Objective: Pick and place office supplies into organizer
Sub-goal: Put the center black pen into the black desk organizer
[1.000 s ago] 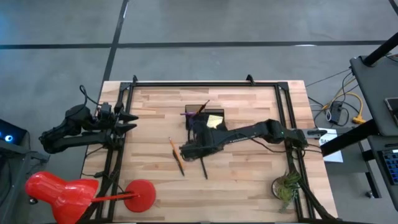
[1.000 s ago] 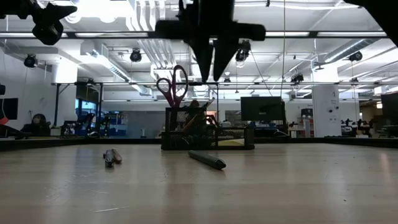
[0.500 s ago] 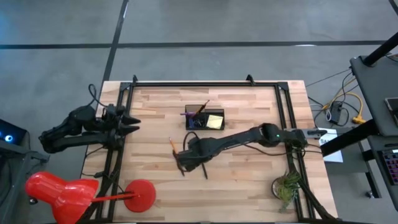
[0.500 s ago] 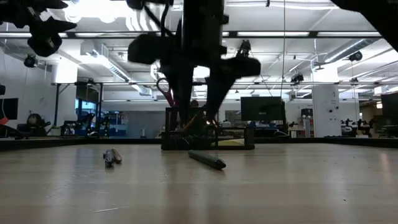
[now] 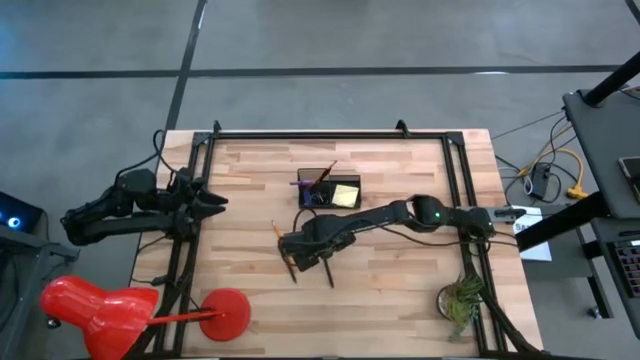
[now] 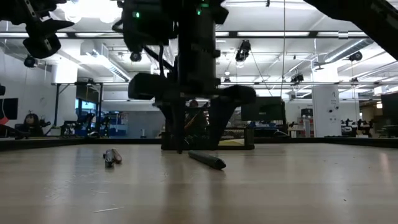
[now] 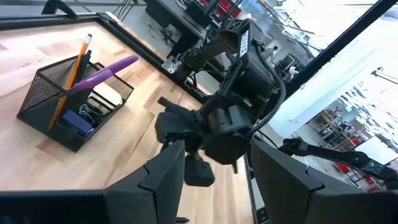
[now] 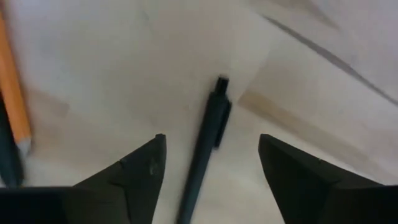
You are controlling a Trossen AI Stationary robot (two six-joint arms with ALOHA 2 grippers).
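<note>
On the wooden counter [image 5: 400,290], the right hand [image 5: 306,262] hangs spread wide over a dark pen [image 8: 205,146], beside the orange pencil [image 8: 13,106]. The organizer [image 5: 330,189] sits behind. The left hand [image 5: 212,200] waits spread at the counter's edge.

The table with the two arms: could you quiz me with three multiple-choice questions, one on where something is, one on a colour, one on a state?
1. Where does the dark pen lie?
A. in the organizer
B. on the table between the right gripper's fingers
C. on the floor

2. What colour are the scissors' handles?
A. purple
B. green
C. white

3. How is the right gripper?
A. shut on a pencil
B. out of sight
C. open

Answers: 1 B, the right wrist view shows it between the fingers; 2 A, purple handles stick out of the organizer; 3 C, fingers spread, holding nothing.
</note>
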